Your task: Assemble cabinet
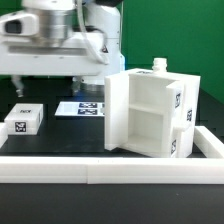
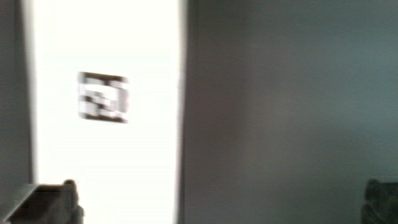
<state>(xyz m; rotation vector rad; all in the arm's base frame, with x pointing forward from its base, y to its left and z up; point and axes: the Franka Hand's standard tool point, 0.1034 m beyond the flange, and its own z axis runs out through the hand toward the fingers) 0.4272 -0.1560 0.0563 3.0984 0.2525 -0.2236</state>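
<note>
The cabinet [image 1: 150, 115] stands upright on the table [image 1: 70, 137], shelf compartments open-fronted, while the gripper [image 2: 217, 203] hangs with jaws apart.

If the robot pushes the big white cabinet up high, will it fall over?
Maybe. The cabinet stands upright and tall on the black table, so a high push might tip it. Its hollow compartments suggest it is light, so a low push would probably slide it. The walls look stiff, not floppy.
</note>
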